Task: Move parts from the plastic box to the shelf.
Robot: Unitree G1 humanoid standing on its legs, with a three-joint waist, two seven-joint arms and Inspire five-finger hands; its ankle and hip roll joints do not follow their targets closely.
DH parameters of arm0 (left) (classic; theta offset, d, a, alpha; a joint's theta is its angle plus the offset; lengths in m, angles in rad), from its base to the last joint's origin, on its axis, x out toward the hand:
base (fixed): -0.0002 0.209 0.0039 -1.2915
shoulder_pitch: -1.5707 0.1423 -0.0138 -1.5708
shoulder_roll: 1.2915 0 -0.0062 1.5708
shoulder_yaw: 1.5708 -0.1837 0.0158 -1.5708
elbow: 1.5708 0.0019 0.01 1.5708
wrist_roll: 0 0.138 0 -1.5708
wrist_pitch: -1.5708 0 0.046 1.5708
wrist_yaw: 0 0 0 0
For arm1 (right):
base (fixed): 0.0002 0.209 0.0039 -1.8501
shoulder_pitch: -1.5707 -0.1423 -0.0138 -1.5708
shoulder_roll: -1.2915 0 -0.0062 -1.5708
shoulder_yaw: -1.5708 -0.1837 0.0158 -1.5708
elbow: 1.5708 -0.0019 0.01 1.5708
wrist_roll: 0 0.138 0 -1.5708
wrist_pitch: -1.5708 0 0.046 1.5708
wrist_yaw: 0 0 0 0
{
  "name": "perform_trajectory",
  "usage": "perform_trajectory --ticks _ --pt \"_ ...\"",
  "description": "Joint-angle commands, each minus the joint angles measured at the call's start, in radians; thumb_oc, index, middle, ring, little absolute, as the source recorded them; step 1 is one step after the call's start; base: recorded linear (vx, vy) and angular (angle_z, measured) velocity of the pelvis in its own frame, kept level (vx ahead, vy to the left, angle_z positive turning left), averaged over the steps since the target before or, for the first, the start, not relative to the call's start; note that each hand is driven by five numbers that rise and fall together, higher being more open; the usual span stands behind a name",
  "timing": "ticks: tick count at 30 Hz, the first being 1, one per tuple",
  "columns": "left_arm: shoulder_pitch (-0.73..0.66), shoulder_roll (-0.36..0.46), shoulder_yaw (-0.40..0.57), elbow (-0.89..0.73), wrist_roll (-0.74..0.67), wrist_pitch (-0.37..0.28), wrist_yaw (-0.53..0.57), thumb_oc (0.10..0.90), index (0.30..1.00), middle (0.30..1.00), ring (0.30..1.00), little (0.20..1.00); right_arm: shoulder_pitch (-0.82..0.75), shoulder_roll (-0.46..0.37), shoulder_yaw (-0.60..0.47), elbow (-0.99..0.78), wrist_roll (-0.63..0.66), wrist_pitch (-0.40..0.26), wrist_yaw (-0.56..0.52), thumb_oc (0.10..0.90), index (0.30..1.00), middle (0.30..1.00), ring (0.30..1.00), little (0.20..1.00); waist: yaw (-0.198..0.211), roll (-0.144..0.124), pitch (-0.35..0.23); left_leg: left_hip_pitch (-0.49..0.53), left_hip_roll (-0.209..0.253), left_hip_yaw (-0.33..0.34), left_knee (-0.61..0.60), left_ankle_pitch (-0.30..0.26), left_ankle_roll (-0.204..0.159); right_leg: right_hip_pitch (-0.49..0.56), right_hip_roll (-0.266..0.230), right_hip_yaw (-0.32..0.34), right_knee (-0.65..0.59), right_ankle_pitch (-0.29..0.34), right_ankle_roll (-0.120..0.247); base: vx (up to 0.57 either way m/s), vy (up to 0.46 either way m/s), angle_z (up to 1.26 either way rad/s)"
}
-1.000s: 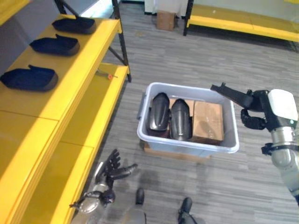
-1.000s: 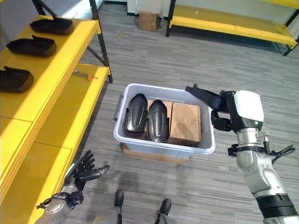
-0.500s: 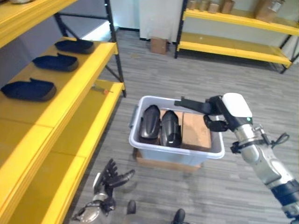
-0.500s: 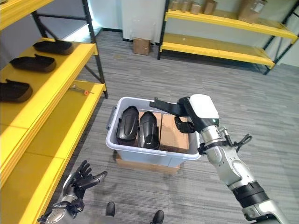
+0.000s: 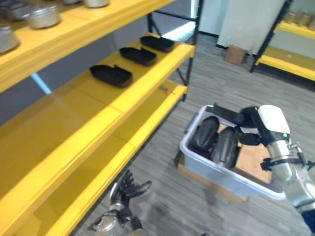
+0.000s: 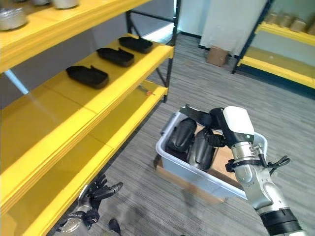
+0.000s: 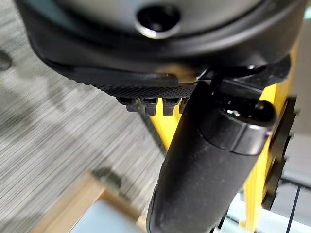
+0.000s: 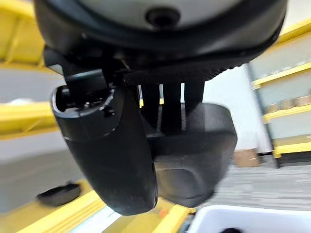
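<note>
while the right hand (image 6: 216,123) hangs over the grey plastic box (image 6: 183,168), its fingers and thumb are curled round a flat black part (image 6: 197,114) that sticks out level above the box's far rim (the right wrist view shows a dark rounded piece (image 8: 194,155) held between thumb and fingers). two more black moulded parts (image 6: 181,135) (image 6: 201,146) lie side by side in the box next to a brown cardboard carton (image 5: 253,157), and the box rests on a flat piece of cardboard (image 6: 182,179) on the grey striped floor (image 6: 147,196). left hand (image 6: 96,192) hangs low beside the bottom shelf edge, fingers spread and relaxed, holding nothing. on the yellow shelf (image 6: 98,93) three black tray-like parts (image 6: 87,76) (image 6: 115,56) (image 6: 135,44) sit in a row, well apart from the box. a small red-tipped tool (image 6: 146,90) lies on the lower shelf board. metal tins (image 5: 42,14) stand on the top shelf. a small cardboard box (image 6: 216,55) sits on the floor far back near another yellow rack (image 6: 275,69).
</note>
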Motion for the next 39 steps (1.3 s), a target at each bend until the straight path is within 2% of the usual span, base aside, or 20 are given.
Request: perform_trajectory --ticks 1,5,6,7,10,12,20,22,23,25,26,27,28,30,31,33,34,36,38,39 --pt "-0.042 0.02 -0.004 -0.081 0.026 -0.076 -0.018 0.9 1.0 1.0 1.0 1.0 -0.165 -0.036 -0.09 -0.069 -0.004 -0.037 -0.108 0.4 0.3 0.3 0.3 0.3 0.032 -0.002 -0.103 0.011 0.101 0.013 -0.058 0.112 -0.058 -0.001 0.028 0.017 0.053 -0.133 0.05 0.12 0.252 0.41" --pt "-0.039 0.042 0.014 -0.093 0.034 -0.079 -0.017 0.9 1.0 1.0 1.0 1.0 -0.165 -0.011 -0.094 -0.067 -0.003 -0.034 -0.104 0.4 0.3 0.3 0.3 0.3 0.053 -0.031 -0.105 -0.006 0.053 -0.014 -0.033 0.061 -0.03 0.019 -0.021 -0.005 0.066 -0.113 0.076 0.09 0.2 0.53" --pt "-0.041 0.055 0.033 -0.102 0.038 -0.084 -0.008 0.9 1.0 1.0 1.0 1.0 -0.185 0.01 -0.081 -0.057 -0.009 -0.028 -0.102 0.4 0.3 0.3 0.3 0.3 0.074 -0.052 -0.104 -0.023 0.012 -0.033 -0.013 0.025 -0.007 0.026 -0.06 -0.019 0.09 -0.094 0.096 0.1 0.181 0.4" --pt "-0.041 0.056 0.034 -0.102 0.038 -0.084 -0.008 0.9 1.0 1.0 1.0 1.0 -0.186 0.01 -0.08 -0.057 -0.01 -0.028 -0.102 0.4 0.3 0.3 0.3 0.3 0.073 -0.053 -0.104 -0.023 0.01 -0.034 -0.013 0.024 -0.006 0.025 -0.062 -0.02 0.091 -0.094 0.097 0.18 0.283 0.35" --pt "-0.037 0.068 0.062 -0.121 0.042 -0.089 0.004 0.9 1.0 1.0 1.0 1.0 -0.227 0.052 -0.047 -0.048 -0.022 -0.015 -0.094 0.4 0.3 0.3 0.3 0.3 0.107 -0.083 -0.1 -0.03 -0.064 -0.057 -0.002 -0.029 0.034 0.036 -0.122 -0.032 0.132 -0.028 0.139 0.16 0.212 0.27" --pt "-0.033 0.069 0.072 -0.125 0.042 -0.089 0.009 0.9 1.0 1.0 1.0 1.0 -0.245 0.065 -0.033 -0.043 -0.026 -0.01 -0.093 0.4 0.3 0.3 0.3 0.3 0.118 -0.092 -0.1 -0.032 -0.093 -0.066 -0.002 -0.048 0.049 0.044 -0.14 -0.037 0.133 0.0 0.154 0.12 0.16 0.31" --pt "-0.005 0.073 0.109 -0.155 0.044 -0.096 0.027 0.9 1.0 1.0 1.0 1.0 -0.318 0.128 0.032 -0.022 -0.034 0.001 -0.086 0.4 0.3 0.3 0.3 0.3 0.156 -0.105 -0.097 -0.024 -0.172 -0.084 -0.023 -0.09 0.099 0.042 -0.205 -0.045 0.178 0.095 0.186 0.12 0.164 0.24" --pt "0.0 0.079 0.115 -0.167 0.05 -0.097 0.03 0.9 1.0 1.0 1.0 1.0 -0.328 0.148 0.048 -0.028 -0.041 0.003 -0.083 0.4 0.3 0.3 0.3 0.3 0.166 -0.101 -0.087 -0.018 -0.205 -0.104 -0.018 -0.117 0.123 0.03 -0.235 -0.027 0.242 0.127 0.188 0.16 0.238 0.28" --pt "0.003 0.08 0.119 -0.171 0.052 -0.096 0.031 0.9 1.0 1.0 1.0 1.0 -0.327 0.151 0.047 -0.028 -0.045 0.004 -0.085 0.4 0.3 0.3 0.3 0.3 0.166 -0.101 -0.083 -0.012 -0.222 -0.114 -0.016 -0.131 0.136 0.019 -0.254 -0.011 0.284 0.138 0.189 0.15 0.245 0.35" --pt "0.004 0.086 0.112 -0.17 0.062 -0.09 0.032 0.9 1.0 1.0 1.0 1.0 -0.316 0.154 0.045 -0.034 -0.054 0.005 -0.083 0.4 0.3 0.3 0.3 0.3 0.149 -0.094 -0.075 0.006 -0.246 -0.143 -0.019 -0.143 0.157 -0.01 -0.261 0.071 0.364 0.171 0.186 0.13 0.197 0.44" --pt "0.004 0.086 0.112 -0.17 0.063 -0.09 0.032 0.9 1.0 1.0 1.0 1.0 -0.316 0.154 0.045 -0.035 -0.055 0.005 -0.082 0.4 0.3 0.3 0.3 0.3 0.151 -0.095 -0.075 0.007 -0.248 -0.141 -0.02 -0.143 0.159 -0.017 -0.265 0.078 0.372 0.169 0.187 0.12 0.217 0.63" --pt "0.001 0.092 0.102 -0.168 0.074 -0.087 0.031 0.9 1.0 1.0 1.0 1.0 -0.295 0.154 0.038 -0.046 -0.06 0.002 -0.074 0.4 0.3 0.3 0.3 0.3 0.125 -0.078 -0.062 0.035 -0.267 -0.179 -0.049 -0.139 0.18 -0.093 -0.231 0.212 0.47 0.139 0.174 0.06 0.226 0.6" --pt "0.001 0.095 0.095 -0.162 0.086 -0.085 0.031 0.9 1.0 1.0 1.0 1.0 -0.262 0.152 0.025 -0.057 -0.058 -0.005 -0.068 0.4 0.3 0.3 0.3 0.3 0.097 -0.057 -0.05 0.052 -0.267 -0.195 -0.071 -0.117 0.189 -0.177 -0.153 0.307 0.496 0.054 0.123 0.08 0.235 0.53" --pt "-0.005 0.091 0.095 -0.158 0.088 -0.086 0.033 0.9 1.0 1.0 1.0 1.0 -0.249 0.149 0.018 -0.064 -0.055 -0.007 -0.065 0.4 0.3 0.3 0.3 0.3 0.093 -0.049 -0.046 0.058 -0.264 -0.205 -0.077 -0.115 0.184 -0.218 -0.134 0.327 0.502 0.022 0.107 0.04 0.032 0.79" --pt "-0.018 0.089 0.095 -0.153 0.098 -0.088 0.03 0.9 1.0 1.0 1.0 1.0 -0.229 0.144 0.004 -0.069 -0.046 -0.013 -0.066 0.4 0.3 0.3 0.3 0.3 0.084 -0.04 -0.035 0.07 -0.261 -0.223 -0.073 -0.122 0.171 -0.244 -0.143 0.328 0.431 -0.011 0.098 0.06 -0.095 0.72" --pt "-0.027 0.091 0.092 -0.15 0.1 -0.091 0.028 0.9 1.0 1.0 1.0 1.0 -0.221 0.143 -0.006 -0.072 -0.04 -0.015 -0.067 0.4 0.3 0.3 0.3 0.3 0.075 -0.037 -0.028 0.073 -0.255 -0.239 -0.07 -0.127 0.162 -0.247 -0.151 0.332 0.369 0.004 0.105 0.05 -0.105 0.3" --pt "-0.034 0.089 0.087 -0.148 0.101 -0.092 0.026 0.9 1.0 1.0 1.0 1.0 -0.218 0.143 -0.011 -0.074 -0.036 -0.017 -0.067 0.4 0.3 0.3 0.3 0.3 0.067 -0.036 -0.026 0.073 -0.249 -0.248 -0.067 -0.134 0.151 -0.257 -0.152 0.354 0.286 0.017 0.114 0.06 -0.136 0.53" --pt "-0.049 0.088 0.086 -0.137 0.106 -0.092 0.025 0.9 1.0 1.0 1.0 1.0 -0.207 0.142 -0.022 -0.08 -0.032 -0.016 -0.064 0.4 0.3 0.3 0.3 0.3 0.047 -0.044 -0.022 0.078 -0.243 -0.274 -0.058 -0.147 0.13 -0.261 -0.142 0.436 0.118 0.077 0.136 0.11 -0.204 0.46" --pt "-0.057 0.083 0.084 -0.123 0.113 -0.092 0.027 0.9 1.0 1.0 1.0 1.0 -0.184 0.144 -0.037 -0.091 -0.037 -0.016 -0.063 0.4 0.3 0.3 0.3 0.3 0.029 -0.055 -0.022 0.084 -0.237 -0.299 -0.046 -0.163 0.118 -0.27 -0.142 0.511 0.038 0.12 0.157 0.14 -0.194 0.9" --pt "-0.054 0.078 0.086 -0.121 0.111 -0.093 0.026 0.9 1.0 1.0 1.0 1.0 -0.172 0.143 -0.046 -0.099 -0.04 -0.015 -0.061 0.4 0.3 0.3 0.3 0.3 0.029 -0.064 -0.024 0.092 -0.237 -0.306 -0.04 -0.171 0.114 -0.262 -0.143 0.516 0.016 0.145 0.166 0.21 -0.258 1.33"
